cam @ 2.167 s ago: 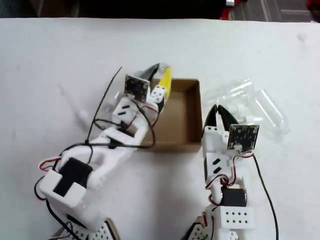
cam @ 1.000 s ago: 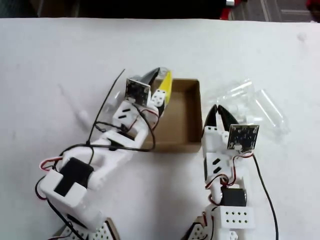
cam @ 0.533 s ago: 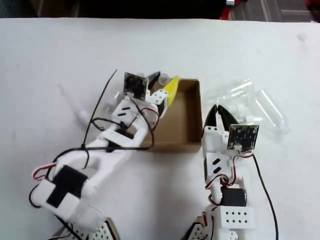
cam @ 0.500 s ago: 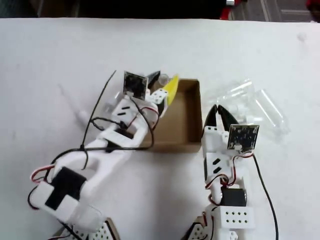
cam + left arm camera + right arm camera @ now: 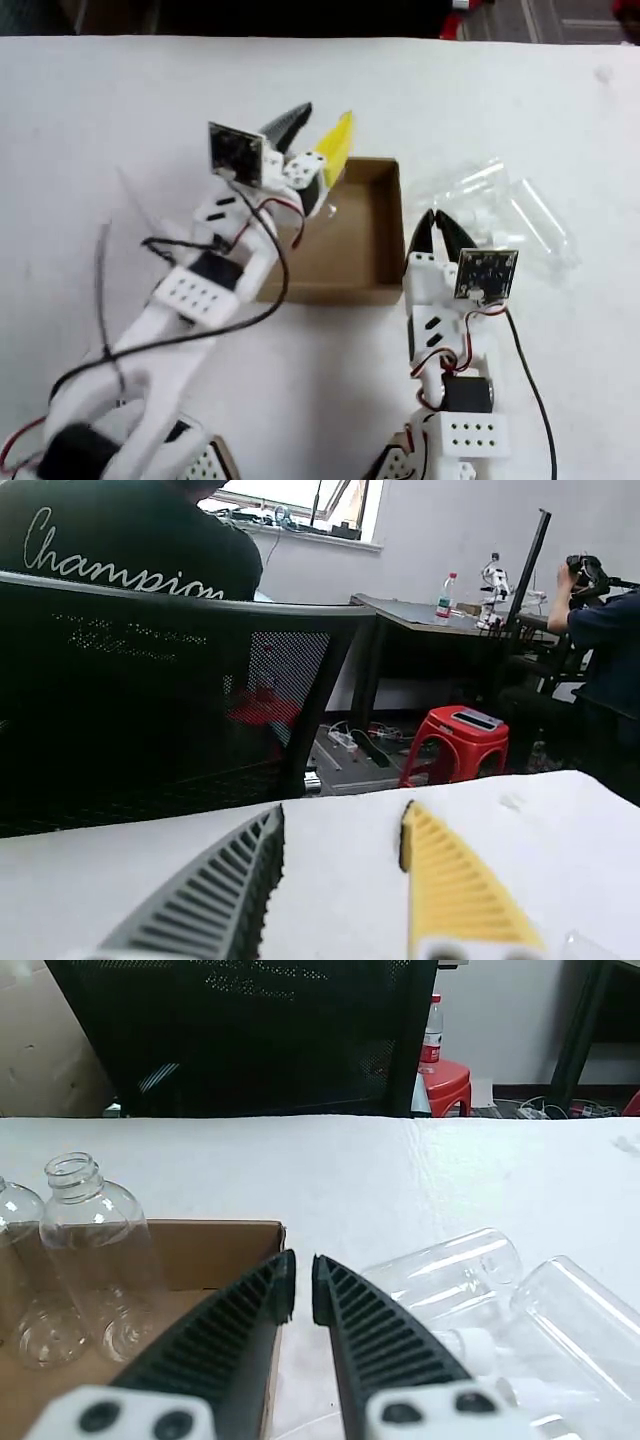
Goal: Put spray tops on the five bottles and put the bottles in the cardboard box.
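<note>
Lifted since before, my left gripper [image 5: 325, 115] hangs spread and empty over the cardboard box [image 5: 345, 292], likely post-release; right gripper [image 5: 437, 216] idles, jaws together.

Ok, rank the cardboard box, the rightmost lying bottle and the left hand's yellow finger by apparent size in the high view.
1. cardboard box
2. rightmost lying bottle
3. yellow finger
The last two look close, and the finger is nearer the camera, so their order is unsure.

Bright, even light washes the white tabletop [image 5: 120, 100] nearly featureless (shadows are faint); a window [image 5: 290, 492] glows beyond the dark chair [image 5: 150, 680] in the left wrist view.
</note>
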You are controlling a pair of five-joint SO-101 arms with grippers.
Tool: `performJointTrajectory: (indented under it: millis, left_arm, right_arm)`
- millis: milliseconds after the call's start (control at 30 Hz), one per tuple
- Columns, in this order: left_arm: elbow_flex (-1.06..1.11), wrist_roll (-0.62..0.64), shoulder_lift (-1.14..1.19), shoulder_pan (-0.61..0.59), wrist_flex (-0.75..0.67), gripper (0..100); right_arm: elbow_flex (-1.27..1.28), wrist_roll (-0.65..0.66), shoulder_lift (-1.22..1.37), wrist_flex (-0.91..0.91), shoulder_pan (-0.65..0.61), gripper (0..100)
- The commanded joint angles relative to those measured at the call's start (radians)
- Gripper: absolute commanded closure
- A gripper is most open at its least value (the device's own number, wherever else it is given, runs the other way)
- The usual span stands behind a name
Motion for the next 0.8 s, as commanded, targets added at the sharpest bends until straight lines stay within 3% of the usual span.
performJointTrajectory:
  millis: [0,200,433,600,767]
  left_arm:
    - [-0.014,0.084,-0.282,-0.021,0.293,82]
    - [-0.035,0.147,-0.530,-0.156,0.680,82]
    - [-0.025,0.147,-0.588,-0.343,0.907,82]
    - [0.046,0.146,-0.513,-0.443,0.913,82]
    - [0.117,0.147,-0.381,-0.476,0.781,82]
  right_arm:
    - [0.011,-0.005,-0.004,-0.027,0.002,97.7]
    - [0.011,-0.005,-0.004,-0.027,0.002,97.7]
    - [0.009,-0.003,-0.004,-0.027,0.002,97.7]
    - [0.009,-0.003,-0.004,-0.027,0.002,97.7]
    - [0.009,-0.002,-0.002,-0.025,-0.030,97.7]
